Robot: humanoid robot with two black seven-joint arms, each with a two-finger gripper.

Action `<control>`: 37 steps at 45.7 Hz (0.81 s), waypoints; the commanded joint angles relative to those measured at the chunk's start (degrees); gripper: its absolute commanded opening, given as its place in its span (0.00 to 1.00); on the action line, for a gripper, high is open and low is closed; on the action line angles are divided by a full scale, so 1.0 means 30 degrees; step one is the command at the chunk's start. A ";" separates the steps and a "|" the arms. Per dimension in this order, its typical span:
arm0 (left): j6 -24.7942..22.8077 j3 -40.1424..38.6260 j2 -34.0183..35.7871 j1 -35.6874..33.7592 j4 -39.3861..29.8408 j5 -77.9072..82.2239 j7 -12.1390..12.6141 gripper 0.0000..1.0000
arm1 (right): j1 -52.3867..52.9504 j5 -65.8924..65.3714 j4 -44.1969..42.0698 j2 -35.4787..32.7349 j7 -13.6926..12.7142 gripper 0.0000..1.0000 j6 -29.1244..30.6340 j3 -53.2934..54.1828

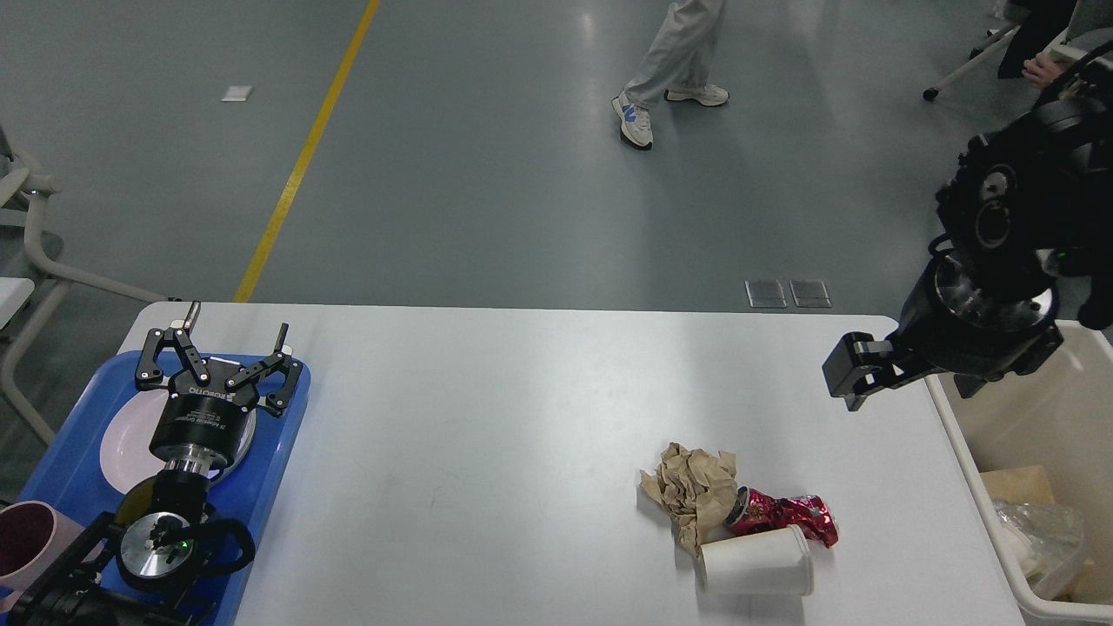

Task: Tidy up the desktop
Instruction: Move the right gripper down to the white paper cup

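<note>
The white desktop (487,409) fills the lower part of the head view. On its near right lie a crumpled brown paper (691,489), a crushed red can (783,515) and a white paper cup (755,563) on its side, all touching. My left gripper (236,329) is open and empty above the blue tray (280,452) at the table's left end. My right gripper (848,374) hangs above the table's right edge, far from the litter; it is seen end-on and dark, so its fingers cannot be told apart.
A pale plate (117,452) lies on the blue tray and a pink cup (30,543) stands at its near left. A cream-white bin (1035,417) with paper and plastic inside stands beside the table's right end. A person's legs (674,61) are on the floor beyond.
</note>
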 commanded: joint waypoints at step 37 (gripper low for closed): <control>-0.0011 -0.0001 0.0000 0.0000 -0.0001 0.0000 0.0000 0.96 | -0.7665 -0.4416 -0.0143 0.0958 -0.0004 0.98 -0.2218 0.7097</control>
